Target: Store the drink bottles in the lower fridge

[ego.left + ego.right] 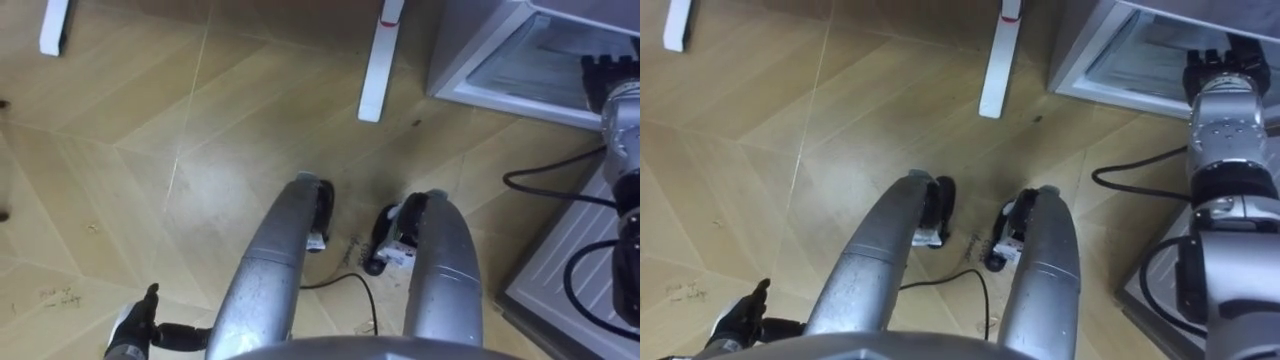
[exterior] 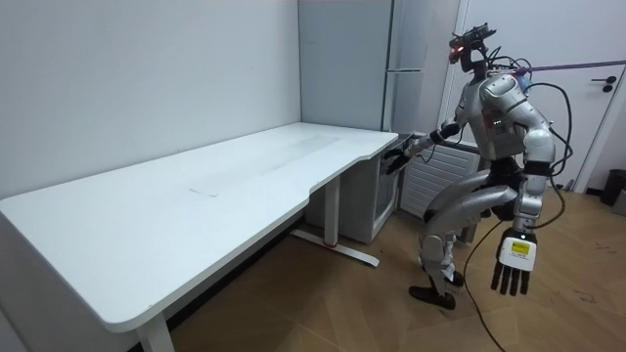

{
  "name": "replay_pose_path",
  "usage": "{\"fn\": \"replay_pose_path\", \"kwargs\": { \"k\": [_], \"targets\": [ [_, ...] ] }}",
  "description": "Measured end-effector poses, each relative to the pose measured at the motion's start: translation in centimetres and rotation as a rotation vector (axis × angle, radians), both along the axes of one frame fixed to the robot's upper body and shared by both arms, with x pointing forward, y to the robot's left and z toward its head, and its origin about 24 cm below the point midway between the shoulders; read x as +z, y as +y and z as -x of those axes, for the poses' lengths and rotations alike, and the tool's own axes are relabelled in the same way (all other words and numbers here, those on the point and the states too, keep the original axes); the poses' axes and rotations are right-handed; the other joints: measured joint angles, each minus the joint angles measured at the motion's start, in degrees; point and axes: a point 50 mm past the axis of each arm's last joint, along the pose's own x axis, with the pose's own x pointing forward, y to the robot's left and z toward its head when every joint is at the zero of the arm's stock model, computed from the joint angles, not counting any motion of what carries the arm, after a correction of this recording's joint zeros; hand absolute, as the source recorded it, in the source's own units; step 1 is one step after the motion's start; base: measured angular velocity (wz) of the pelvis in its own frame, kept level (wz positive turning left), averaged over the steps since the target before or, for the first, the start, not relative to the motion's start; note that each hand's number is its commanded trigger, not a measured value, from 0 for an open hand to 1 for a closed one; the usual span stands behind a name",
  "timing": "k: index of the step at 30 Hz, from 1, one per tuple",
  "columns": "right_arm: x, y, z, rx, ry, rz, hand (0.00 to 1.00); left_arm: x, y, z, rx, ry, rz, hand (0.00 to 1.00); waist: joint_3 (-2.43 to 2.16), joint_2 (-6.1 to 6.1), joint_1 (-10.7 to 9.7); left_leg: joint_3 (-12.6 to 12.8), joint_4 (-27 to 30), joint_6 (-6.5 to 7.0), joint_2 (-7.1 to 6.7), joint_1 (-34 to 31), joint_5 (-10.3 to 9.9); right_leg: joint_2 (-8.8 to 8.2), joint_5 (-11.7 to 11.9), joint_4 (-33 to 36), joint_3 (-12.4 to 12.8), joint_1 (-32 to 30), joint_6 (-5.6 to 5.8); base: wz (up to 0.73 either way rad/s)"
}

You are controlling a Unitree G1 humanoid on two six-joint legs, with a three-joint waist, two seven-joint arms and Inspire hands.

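Wooden parquet floor (image 1: 180, 150) lies under me, and I stand on bent knees at the end of a long white desk (image 2: 196, 205), one of whose white legs (image 1: 378, 60) is planted just ahead of my feet. To my right is the lower fridge (image 1: 465, 50), open, with a pale shelf showing inside. Its open door (image 1: 560, 260) is beside my right knee, ribbed inner side toward me. My right hand (image 1: 1225, 65) reaches out over the front edge of that compartment. Its dark fingers are loosely extended and hold nothing that I can see. My left hand (image 1: 130, 335) hangs low at my side, behind my left leg, fingers straight and pointing at the floor, empty. Where the drinks are I cannot tell.
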Motion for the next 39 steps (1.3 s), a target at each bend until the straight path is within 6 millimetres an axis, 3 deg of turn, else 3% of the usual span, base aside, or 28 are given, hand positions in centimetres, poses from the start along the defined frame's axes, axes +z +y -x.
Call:
{"fn": "replay_pose_path", "kwargs": {
  "k": [8,11,17,20,22,27,34,38,39],
  "targets": [
    [-0.1,0.1,0.0,0.008,0.005,0.006,0.00,-0.1,-0.4,-0.1,-0.024,0.007,0.021,0.00,0.00,0.00,0.01,-0.28,-0.07,-0.01,0.12,0.22,0.00,0.19,-0.02,-0.34,-0.38,0.42,-0.04,0.00],
    [-0.4,0.2,0.1,0.013,0.018,0.010,0.00,-0.1,-0.5,0.1,-0.028,0.016,0.029,0.00,0.01,0.27,0.02,-1.19,-0.46,-0.07,0.30,0.92,0.00,0.32,0.09,-1.43,-1.64,1.84,-0.35,0.04],
    [-3.2,-0.5,1.9,0.033,0.097,0.055,0.00,-0.2,-0.7,0.0,-0.059,0.041,0.058,0.00,0.05,0.27,1.61,-2.12,-5.59,-0.34,0.42,7.60,0.49,0.43,0.61,-6.78,-3.52,8.94,-0.30,0.03],
    [-5.2,-0.5,3.4,0.106,0.161,0.111,0.00,0.1,0.0,-0.1,-0.068,0.042,0.056,0.00,0.12,0.33,2.31,-3.57,-9.25,-0.96,1.28,11.14,1.03,2.23,1.94,-12.07,-5.43,13.52,-0.26,0.01],
    [-6.1,-0.7,4.1,0.156,0.208,0.158,0.00,0.1,0.0,-0.2,-0.071,0.045,0.058,0.00,0.17,0.31,2.21,-4.01,-12.28,-0.77,1.42,13.57,1.85,2.47,3.07,-15.15,-6.27,16.08,-0.93,0.04],
    [-8.1,-1.2,6.3,0.245,0.308,0.201,0.00,0.0,0.6,-2.0,-0.068,0.036,0.056,0.00,0.38,0.04,1.40,-6.04,-16.35,-1.11,1.06,18.61,2.26,2.78,3.19,-19.88,-8.54,22.07,-0.85,0.17],
    [-11.0,-1.8,10.4,0.398,0.435,0.240,0.00,0.0,0.8,-2.3,-0.065,0.038,0.066,0.00,0.39,0.64,1.16,-5.87,-22.53,-0.96,2.64,26.92,2.35,4.83,4.28,-28.90,-11.27,32.28,0.17,0.11],
    [-12.5,-1.7,13.0,0.465,0.514,0.235,0.00,-0.4,0.9,-1.4,-0.056,0.078,0.053,0.00,0.25,1.08,1.19,-5.85,-27.47,-0.77,2.30,33.59,3.03,5.17,5.01,-33.92,-11.65,38.73,1.10,0.07],
    [-13.3,-1.7,14.5,0.489,0.533,0.230,0.00,-0.4,0.9,-1.2,-0.042,0.078,0.050,0.00,0.15,1.08,1.13,-5.78,-29.61,-0.71,2.19,36.20,3.41,5.36,5.30,-36.08,-11.98,41.38,1.53,0.09]
  ]
}}
